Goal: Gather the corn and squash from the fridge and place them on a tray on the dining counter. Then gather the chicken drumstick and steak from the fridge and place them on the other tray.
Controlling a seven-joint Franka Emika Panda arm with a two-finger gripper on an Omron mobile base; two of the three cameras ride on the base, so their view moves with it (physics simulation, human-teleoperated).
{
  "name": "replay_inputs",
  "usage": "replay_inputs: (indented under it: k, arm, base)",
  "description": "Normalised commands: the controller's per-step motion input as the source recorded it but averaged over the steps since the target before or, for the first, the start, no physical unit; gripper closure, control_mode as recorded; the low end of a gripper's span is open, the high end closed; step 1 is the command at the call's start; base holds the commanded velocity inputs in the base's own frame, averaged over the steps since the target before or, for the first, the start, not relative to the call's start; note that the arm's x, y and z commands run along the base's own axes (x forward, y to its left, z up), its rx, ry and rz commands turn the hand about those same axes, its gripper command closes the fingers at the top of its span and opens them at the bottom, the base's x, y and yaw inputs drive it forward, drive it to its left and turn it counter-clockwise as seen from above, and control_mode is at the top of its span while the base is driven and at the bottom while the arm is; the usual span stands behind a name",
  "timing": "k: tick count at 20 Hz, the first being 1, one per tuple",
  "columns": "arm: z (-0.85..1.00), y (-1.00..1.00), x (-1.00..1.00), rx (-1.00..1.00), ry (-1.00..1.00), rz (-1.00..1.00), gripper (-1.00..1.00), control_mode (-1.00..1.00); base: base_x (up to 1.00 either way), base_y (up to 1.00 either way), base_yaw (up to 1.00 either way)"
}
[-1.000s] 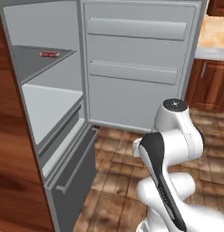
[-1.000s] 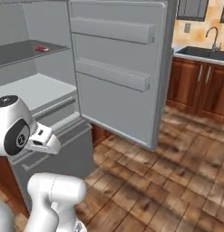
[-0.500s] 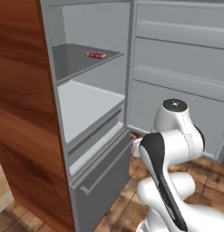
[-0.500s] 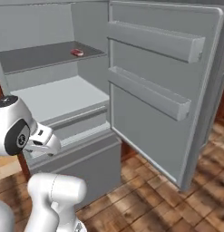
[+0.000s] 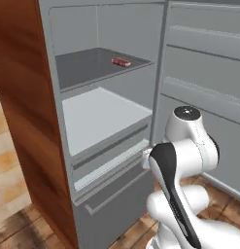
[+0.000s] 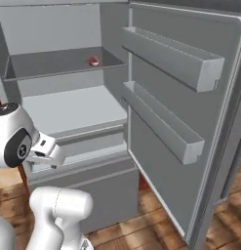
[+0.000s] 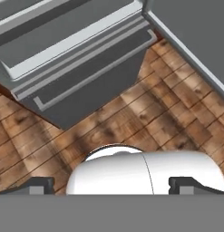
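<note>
Fingertips [image 7: 38, 185] sit wide apart at the bottom of the hand view, so the gripper [image 7: 112, 186] is open and holds nothing; it looks down at the plank floor [image 7: 145, 122] and the fridge's bottom drawer [image 7: 81, 84]. From the left base view, the fridge [image 5: 99, 121] stands open with the arm [image 5: 182, 160] folded low in front of it, and one small red piece of food, probably the steak [image 5: 121, 62], lies toward the front right of the upper shelf [image 5: 92, 68]; the white shelf below it looks bare. From the right base view, the same red piece [image 6: 93, 61] sits near the right end of that shelf, and the open door [image 6: 190, 117] with its two racks stands close on the right. The corn, squash and drumstick cannot be made out anywhere; they may lie in the shut drawer or above the frame. The risk, as I judge it, is a high reach from this folded pose clipping the shelf edge or the door racks, or taking the red piece before the vegetables.
</note>
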Motion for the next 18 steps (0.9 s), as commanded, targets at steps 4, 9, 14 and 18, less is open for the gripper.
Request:
replay_inputs:
  k: [4, 9, 14, 18]
  arm:
    - [0.0, 0.0, 0.0, 0.0, 0.0, 0.0, -1.0, 1.0]
    - [0.0, 0.0, 0.0, 0.0, 0.0, 0.0, -1.0, 1.0]
    - [0.0, 0.0, 0.0, 0.0, 0.0, 0.0, -1.0, 1.0]
    - [0.0, 0.0, 0.0, 0.0, 0.0, 0.0, -1.0, 1.0]
  base:
    - [0.53, -0.41, 0.43]
    - [0.56, -0.24, 0.45]
    - [0.59, -0.21, 0.44]
    - [0.44, -0.31, 0.39]
